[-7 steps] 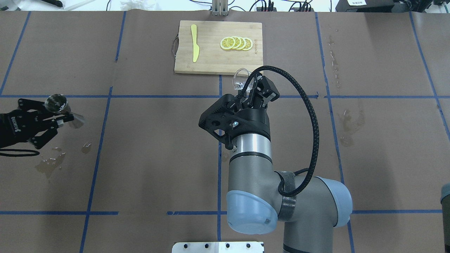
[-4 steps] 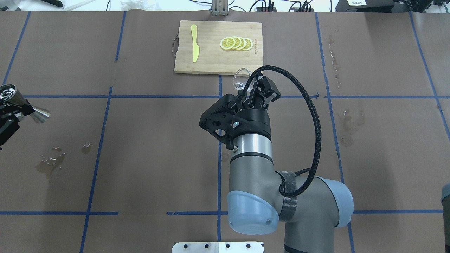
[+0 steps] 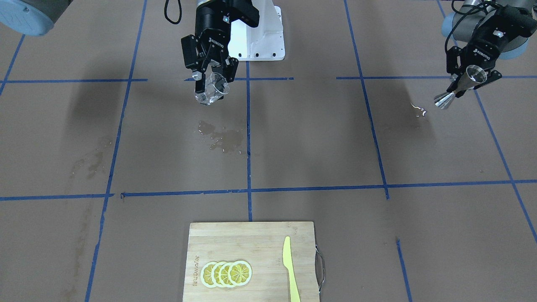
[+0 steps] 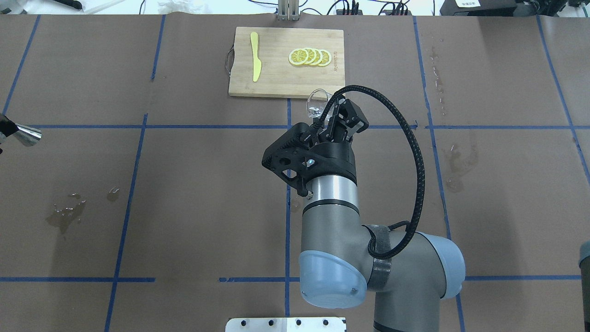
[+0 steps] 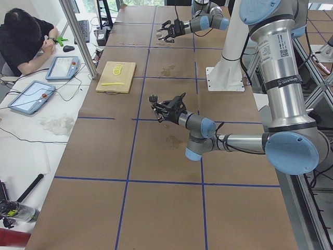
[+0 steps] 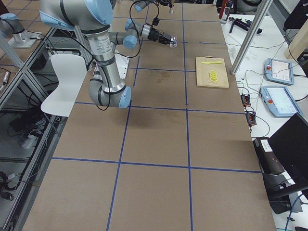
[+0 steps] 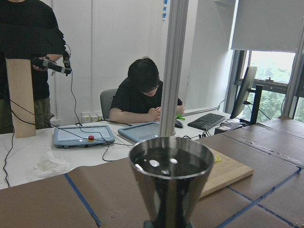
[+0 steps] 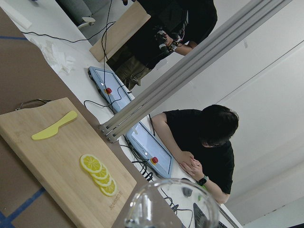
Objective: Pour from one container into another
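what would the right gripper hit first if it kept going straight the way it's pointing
Likely the cutting board by the lemon slices, led by the glass cup it holds. The right gripper hangs above the table, so it might pass over; height unclear.

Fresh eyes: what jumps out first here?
Right hand grips a clear glass above mid-table; left hand holds a steel jigger far off to the robot's left. Wet patches lie near the glass, and lemon slices sit on a cutting board at the far edge.
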You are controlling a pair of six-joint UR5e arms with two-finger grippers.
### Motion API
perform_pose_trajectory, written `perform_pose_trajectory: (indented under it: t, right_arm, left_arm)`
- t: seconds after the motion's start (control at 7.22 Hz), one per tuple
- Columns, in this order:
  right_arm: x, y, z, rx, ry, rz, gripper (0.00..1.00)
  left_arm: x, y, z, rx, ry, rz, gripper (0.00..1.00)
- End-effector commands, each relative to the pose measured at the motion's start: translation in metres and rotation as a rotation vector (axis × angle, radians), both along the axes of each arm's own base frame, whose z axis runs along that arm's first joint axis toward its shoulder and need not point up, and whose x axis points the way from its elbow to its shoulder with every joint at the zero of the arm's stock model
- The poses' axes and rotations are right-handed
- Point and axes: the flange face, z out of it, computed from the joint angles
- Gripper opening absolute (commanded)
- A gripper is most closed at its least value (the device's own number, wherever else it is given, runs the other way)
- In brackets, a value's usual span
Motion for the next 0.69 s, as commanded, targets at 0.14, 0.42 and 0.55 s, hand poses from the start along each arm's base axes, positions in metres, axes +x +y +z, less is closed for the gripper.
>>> perform_pose_trajectory:
  t: [0.14,0.42,0.55]
  right_arm:
    - [0.0,0.0,-0.001,0.001,0.0,0.0,0.0]
    - [0.001,0.0,-0.001,0.001,-0.002,0.0,0.0]
    - [0.001,0.0,-0.001,0.001,-0.002,0.0,0.0]
  left_arm:
    - [0.01,0.006,0.003,-0.075,0.124,0.031,0.0]
    - [0.045,0.023,0.016,-0.119,0.117,0.016,0.0]
    - [0.047,0.032,0.027,-0.121,0.059,-0.003,0.0]
